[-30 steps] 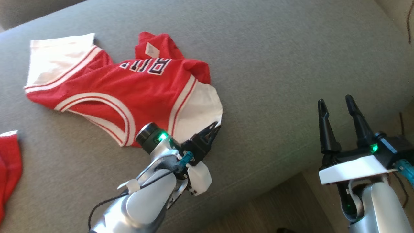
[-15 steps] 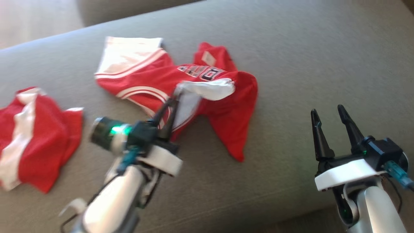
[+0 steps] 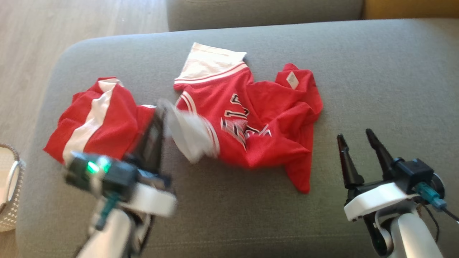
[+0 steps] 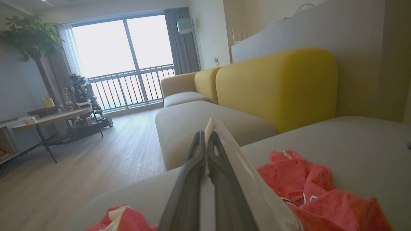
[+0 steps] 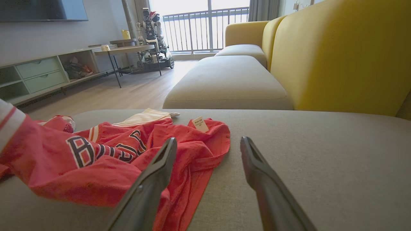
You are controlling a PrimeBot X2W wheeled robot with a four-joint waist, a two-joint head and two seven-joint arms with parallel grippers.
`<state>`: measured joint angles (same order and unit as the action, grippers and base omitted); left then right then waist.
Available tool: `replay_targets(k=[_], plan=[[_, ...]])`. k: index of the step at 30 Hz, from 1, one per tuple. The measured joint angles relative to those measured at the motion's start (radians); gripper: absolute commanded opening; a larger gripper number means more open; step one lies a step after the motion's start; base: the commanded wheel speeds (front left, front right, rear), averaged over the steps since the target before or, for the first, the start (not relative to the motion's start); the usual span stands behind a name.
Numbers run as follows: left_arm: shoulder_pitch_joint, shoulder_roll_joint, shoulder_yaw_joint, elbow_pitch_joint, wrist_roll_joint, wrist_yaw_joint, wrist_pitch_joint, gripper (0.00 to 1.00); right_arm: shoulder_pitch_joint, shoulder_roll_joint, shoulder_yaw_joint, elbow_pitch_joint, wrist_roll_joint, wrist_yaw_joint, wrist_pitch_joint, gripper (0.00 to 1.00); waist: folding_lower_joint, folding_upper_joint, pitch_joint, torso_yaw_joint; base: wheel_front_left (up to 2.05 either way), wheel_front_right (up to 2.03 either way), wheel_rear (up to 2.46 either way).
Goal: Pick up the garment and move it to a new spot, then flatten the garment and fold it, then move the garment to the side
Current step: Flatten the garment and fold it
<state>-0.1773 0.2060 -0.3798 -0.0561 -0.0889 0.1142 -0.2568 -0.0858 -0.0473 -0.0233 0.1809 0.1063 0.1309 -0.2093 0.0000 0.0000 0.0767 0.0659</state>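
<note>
The red garment lies crumpled on the grey sofa cushion, long axis slanting from its far white panel to a near red corner; the head view blurs the left end effector, but its wrist view shows the fingers clamped on the garment's white edge; the right end effector hovers right of the garment, fingers apart.

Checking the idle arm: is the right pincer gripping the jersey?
No, the right pincer is open and empty, apart from the jersey.
</note>
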Motion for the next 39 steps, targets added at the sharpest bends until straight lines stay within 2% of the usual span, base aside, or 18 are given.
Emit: replay_targets(k=[3, 8, 9, 11, 13, 14, 15, 16, 21, 28, 37, 39], plan=[[0.050, 0.006, -0.056, 0.074, 0.032, -0.039, 0.000, 0.00, 0.000, 0.000, 0.016, 0.007, -0.001, 0.000, 0.011, 1.00, 0.0000, 0.0000, -0.006, 0.019, 0.00, 0.00, 0.00], [0.072, 0.001, -0.137, 0.228, 0.059, -0.080, 0.000, 0.00, 0.000, 0.000, 0.020, 0.023, -0.009, 0.000, 0.028, 1.00, 0.0000, 0.0000, 0.003, 0.024, 0.00, 0.00, 0.00], [0.072, -0.004, -0.164, 0.294, 0.072, -0.094, 0.000, 0.00, 0.000, 0.000, 0.020, 0.025, -0.010, 0.000, 0.033, 1.00, 0.0000, 0.0000, 0.008, 0.022, 0.00, 0.00, 0.00], [0.071, -0.007, -0.189, 0.368, 0.099, -0.092, 0.000, 0.00, -0.001, 0.000, 0.023, 0.029, -0.010, 0.000, 0.034, 1.00, 0.0000, 0.0000, 0.013, 0.019, 0.00, 0.00, 0.00], [0.069, -0.011, -0.190, 0.422, 0.122, -0.063, 0.000, 0.01, -0.001, 0.000, 0.026, 0.029, -0.010, 0.000, 0.035, 1.00, 0.0000, 0.0000, 0.017, 0.015, 0.00, 0.00, 0.00], [0.066, -0.015, -0.189, 0.436, 0.122, -0.055, 0.000, 0.29, -0.002, 0.000, 0.026, 0.029, -0.010, 0.000, 0.035, 1.00, 0.0000, 0.0000, 0.020, 0.013, 0.00, 0.00, 0.00], [0.061, -0.019, -0.189, 0.445, 0.122, -0.049, 0.000, 0.49, -0.003, 0.000, 0.026, 0.029, -0.010, 0.000, 0.035, 1.00, 0.0000, 0.0000, 0.023, 0.011, 0.00, 0.00, 0.00], [0.053, -0.024, -0.190, 0.449, 0.121, -0.044, 0.000, 0.98, -0.003, 0.000, 0.026, 0.029, -0.010, 0.000, 0.035, 1.00, 0.0000, 0.0000, 0.026, 0.011, 0.00, 0.00, 0.00], [0.015, -0.044, -0.182, 0.457, 0.101, -0.027, 0.000, 1.00, -0.004, 0.000, 0.018, 0.036, -0.010, 0.000, 0.035, 1.00, 0.0000, 0.0000, 0.031, 0.016, 0.00, 0.00, 0.00], [0.005, -0.043, -0.105, 0.427, 0.068, 0.045, 0.000, 1.00, -0.007, 0.000, 0.000, 0.076, -0.007, 0.000, 0.049, 1.00, 0.0000, 0.0000, 0.034, 0.047, 0.00, 0.00, 0.00], [-0.001, -0.054, -0.107, 0.309, 0.058, 0.034, 0.000, 1.00, -0.109, 0.001, -0.002, 0.222, 0.000, 0.000, 0.082, 1.00, 0.0000, 0.0000, 0.049, 0.093, 0.00, 0.00, 0.00], [-0.001, -0.061, -0.123, 0.301, 0.048, 0.021, 0.000, 1.00, -0.162, -0.001, -0.039, 0.309, 0.010, 0.000, 0.091, 1.00, 0.0000, 0.0000, 0.059, 0.114, 0.00, 0.00, 0.00]])
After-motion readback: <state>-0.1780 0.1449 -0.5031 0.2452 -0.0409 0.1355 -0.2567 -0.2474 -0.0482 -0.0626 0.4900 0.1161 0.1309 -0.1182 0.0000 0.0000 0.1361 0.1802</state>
